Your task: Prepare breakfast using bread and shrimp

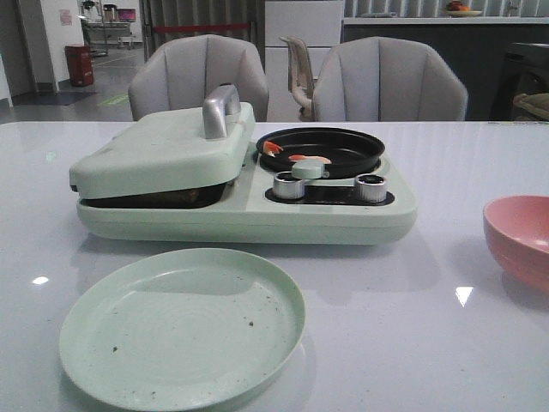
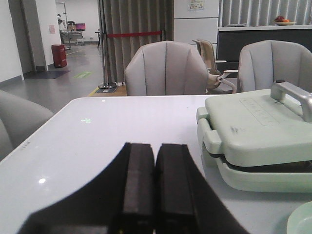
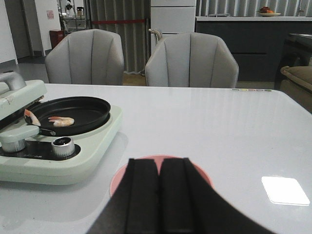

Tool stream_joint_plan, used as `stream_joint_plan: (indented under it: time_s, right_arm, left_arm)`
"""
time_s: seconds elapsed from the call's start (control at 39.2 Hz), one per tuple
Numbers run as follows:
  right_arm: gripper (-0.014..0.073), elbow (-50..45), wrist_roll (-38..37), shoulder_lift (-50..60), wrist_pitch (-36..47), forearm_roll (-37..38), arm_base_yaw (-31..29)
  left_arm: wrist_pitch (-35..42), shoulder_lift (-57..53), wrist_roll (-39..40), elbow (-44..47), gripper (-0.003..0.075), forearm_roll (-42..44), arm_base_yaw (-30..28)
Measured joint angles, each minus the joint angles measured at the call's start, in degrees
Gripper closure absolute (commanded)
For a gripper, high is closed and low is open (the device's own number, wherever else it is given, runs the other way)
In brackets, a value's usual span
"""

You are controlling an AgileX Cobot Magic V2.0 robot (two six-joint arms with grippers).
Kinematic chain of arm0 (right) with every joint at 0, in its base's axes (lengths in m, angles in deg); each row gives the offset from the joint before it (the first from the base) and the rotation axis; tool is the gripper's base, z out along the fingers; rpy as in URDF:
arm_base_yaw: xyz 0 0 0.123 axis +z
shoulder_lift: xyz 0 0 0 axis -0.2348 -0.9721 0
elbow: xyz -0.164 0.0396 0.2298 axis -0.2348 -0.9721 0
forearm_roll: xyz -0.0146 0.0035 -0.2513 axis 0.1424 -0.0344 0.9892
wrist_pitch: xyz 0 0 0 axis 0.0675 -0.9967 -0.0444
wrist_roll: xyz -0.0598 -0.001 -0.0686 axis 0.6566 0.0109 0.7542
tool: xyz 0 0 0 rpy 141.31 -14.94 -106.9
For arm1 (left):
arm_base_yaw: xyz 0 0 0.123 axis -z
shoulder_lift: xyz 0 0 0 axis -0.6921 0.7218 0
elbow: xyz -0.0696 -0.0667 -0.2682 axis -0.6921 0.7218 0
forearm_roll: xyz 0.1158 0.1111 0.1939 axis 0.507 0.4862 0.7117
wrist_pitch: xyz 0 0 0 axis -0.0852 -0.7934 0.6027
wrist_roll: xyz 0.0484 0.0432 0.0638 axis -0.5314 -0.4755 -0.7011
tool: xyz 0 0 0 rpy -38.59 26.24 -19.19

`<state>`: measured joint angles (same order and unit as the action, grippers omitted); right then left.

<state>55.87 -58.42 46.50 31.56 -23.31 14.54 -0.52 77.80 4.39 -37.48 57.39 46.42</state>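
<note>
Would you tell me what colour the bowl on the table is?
The bowl is pink, clearest in the front view.

a glossy white surface (image 1: 446,172) fills the foreground, catching small bright reflections of ceiling light. behind its far edge stand two grey padded chairs (image 1: 199,75) side by side, with a lighter beige chair (image 1: 298,73) showing in the gap between them. beyond the chairs hang grey pleated curtains (image 2: 136,44), with a red barrier strap (image 2: 134,34) stretched across at mid height. a white cabinet (image 1: 302,43) stands near the centre, and a dark counter (image 1: 412,43) runs to the right, carrying a bowl of fruit (image 1: 461,9). on the left a grey polished floor (image 2: 68,73) leads down a corridor past a red bin (image 1: 79,64) against a white wall (image 2: 41,29).
</note>
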Motion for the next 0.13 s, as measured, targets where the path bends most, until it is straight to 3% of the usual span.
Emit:
stream_joint_plan:
  time_s: [0.13]
  right_arm:
    - [0.056,0.0,0.0,0.0,0.0,0.0,0.0]
  left_arm:
    - [0.0,0.0,0.0,0.0,0.0619,0.0,0.0]
